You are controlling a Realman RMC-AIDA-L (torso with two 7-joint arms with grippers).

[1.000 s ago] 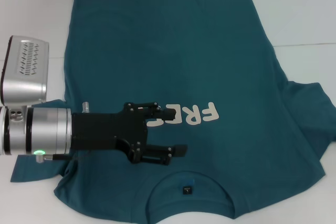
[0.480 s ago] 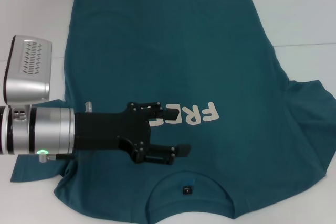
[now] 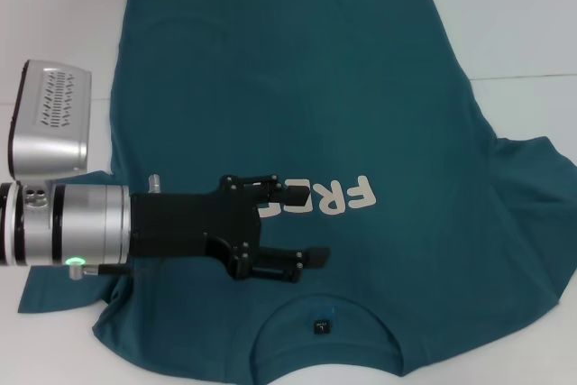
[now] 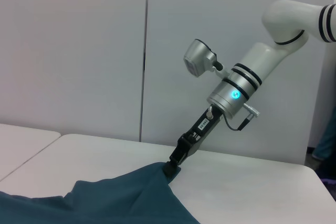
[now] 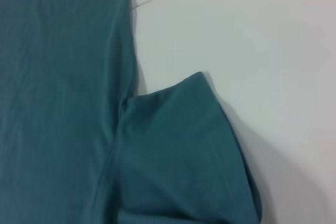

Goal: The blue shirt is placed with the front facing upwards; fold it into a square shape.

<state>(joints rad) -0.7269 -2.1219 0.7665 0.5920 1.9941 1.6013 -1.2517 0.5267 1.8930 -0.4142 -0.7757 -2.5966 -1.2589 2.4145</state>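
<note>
Shirt [image 3: 297, 96] lies flat, front up, on the white surface [image 3: 523, 15], collar nearest the robot, lettering [image 3: 329, 197] across the chest. Left gripper [image 3: 302, 225] hovers over the chest just beside the collar, its jaws spread wide, holding nothing. Left sleeve lies partly under the arm. In the left wrist view the right gripper [image 4: 172, 165] meets a raised corner of cloth; it is most likely clamped on it. Right wrist view shows the right sleeve [image 5: 178, 150] raised and creased beside the body panel.

Judgement: the fold is not yet begun. To do this step well, the left gripper should descend onto the shoulder seam near the collar, pinch a single firm bite of fabric, and keep level with the right side so that the fold line runs straight.
</note>
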